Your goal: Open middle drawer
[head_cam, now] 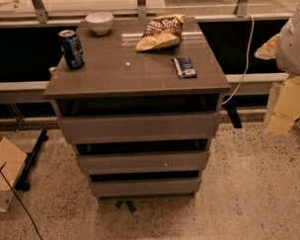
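The grey-brown cabinet (113, 69) stands in the middle of the view with three drawer fronts stacked below its top. The middle drawer (141, 162) is the second front, flat and handleless, with a tiny white speck right of centre. A dark gap shows above it. The taller top drawer front (140, 126) sits above it and the lowest front (145, 186) below. My gripper (284, 110) is at the right edge of the view, pale yellow under the white arm (293, 43), well to the right of the cabinet and apart from the drawers.
On the cabinet top are a blue can (71, 48), a white bowl (99, 22), a chip bag (159, 32) and a small blue packet (184, 67). A cardboard box (3, 171) and a black bar (33, 158) lie at the left. A white cable (243, 64) hangs at the right.
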Motion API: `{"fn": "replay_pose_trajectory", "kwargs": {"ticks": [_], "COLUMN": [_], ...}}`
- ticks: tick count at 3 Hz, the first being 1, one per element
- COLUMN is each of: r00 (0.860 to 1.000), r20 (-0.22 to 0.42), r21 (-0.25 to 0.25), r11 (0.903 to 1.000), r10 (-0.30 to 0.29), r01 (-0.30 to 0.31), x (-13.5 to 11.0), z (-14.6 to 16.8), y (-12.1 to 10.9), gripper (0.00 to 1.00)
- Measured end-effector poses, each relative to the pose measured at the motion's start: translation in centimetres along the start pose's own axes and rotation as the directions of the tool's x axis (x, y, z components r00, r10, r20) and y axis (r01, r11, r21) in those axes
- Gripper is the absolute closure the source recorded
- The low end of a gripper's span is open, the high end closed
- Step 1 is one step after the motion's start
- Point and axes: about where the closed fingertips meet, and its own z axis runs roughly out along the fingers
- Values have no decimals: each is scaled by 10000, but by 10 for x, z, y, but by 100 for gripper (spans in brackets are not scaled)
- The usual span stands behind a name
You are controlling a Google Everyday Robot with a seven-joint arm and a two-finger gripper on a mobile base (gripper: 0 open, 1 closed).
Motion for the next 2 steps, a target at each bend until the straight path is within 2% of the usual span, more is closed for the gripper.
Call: {"fn": "replay_pose_trajectory", "kwargs": {"ticks": [1, 2], "r00": [10000, 9994], "r20": [2, 360], "r21": [0, -21], "r11": [10000, 10000], "r10": [0, -19], "r01": [0, 19], "x": [0, -5], "z": [0, 14], "y": [0, 5], "gripper": [0, 0]}}
